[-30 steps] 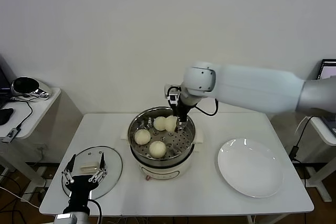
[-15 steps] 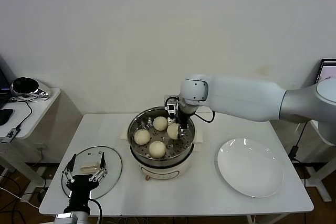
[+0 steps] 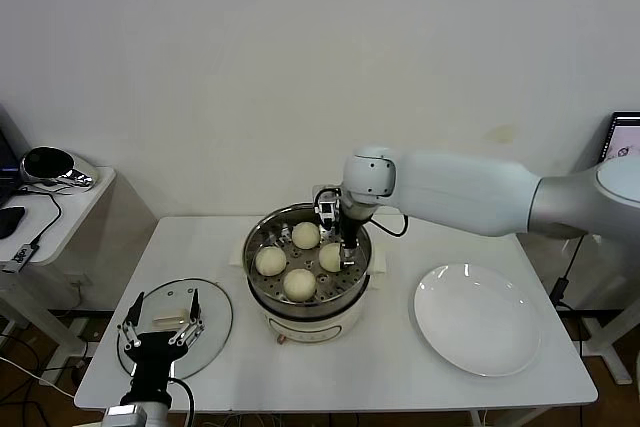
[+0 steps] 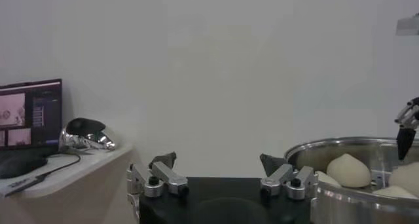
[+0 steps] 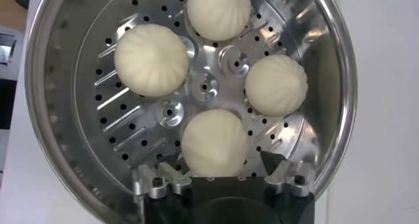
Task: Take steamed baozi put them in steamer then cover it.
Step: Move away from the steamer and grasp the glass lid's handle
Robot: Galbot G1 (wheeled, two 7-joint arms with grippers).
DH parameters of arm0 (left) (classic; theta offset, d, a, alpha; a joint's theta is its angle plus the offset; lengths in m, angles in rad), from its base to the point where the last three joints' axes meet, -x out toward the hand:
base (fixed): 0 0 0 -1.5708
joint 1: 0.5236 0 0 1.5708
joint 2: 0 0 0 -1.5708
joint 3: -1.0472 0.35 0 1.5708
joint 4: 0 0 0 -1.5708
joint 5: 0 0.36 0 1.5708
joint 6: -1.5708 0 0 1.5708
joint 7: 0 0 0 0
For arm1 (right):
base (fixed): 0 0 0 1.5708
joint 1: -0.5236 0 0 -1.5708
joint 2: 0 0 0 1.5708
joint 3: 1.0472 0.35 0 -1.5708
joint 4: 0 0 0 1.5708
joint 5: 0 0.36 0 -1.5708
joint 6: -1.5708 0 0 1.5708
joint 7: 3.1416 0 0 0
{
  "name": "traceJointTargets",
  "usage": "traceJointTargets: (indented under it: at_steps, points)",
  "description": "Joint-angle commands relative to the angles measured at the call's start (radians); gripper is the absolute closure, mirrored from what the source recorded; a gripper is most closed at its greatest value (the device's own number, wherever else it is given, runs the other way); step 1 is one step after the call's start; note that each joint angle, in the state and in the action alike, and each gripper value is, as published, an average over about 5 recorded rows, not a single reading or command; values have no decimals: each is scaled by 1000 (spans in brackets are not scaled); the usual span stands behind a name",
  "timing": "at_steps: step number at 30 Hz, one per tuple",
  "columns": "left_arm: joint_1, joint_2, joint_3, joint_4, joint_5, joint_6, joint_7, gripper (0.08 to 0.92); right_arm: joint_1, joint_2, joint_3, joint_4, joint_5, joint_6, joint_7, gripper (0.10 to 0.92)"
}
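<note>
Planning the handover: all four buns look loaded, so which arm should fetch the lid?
Left. The left gripper hangs open over the cover on the table. The right gripper is inside the steamer at the last baozi.

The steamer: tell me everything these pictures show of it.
The steamer is a round, shiny metal basket with a perforated floor on a squat white base, upright at the table's middle. It is uncovered. Four cream-white baozi sit on its floor, apart from each other. The right claw hangs inside its right rim, open around one bun.
</note>
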Motion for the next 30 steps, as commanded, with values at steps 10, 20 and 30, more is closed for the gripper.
traceJointTargets:
  at_steps: [10, 20, 30]
  points:
    - [-21, 9, -7, 9, -22, 7, -1, 177, 81, -380, 156, 441, 253, 38, 436, 203]
    - [-16, 9, -18, 31, -10, 6, -12, 177, -773, -717, 855, 693, 222, 418, 966, 203]
    - [1, 18, -94, 123, 361, 86, -53, 177, -1744, -390, 1823, 646, -198, 728, 837, 203]
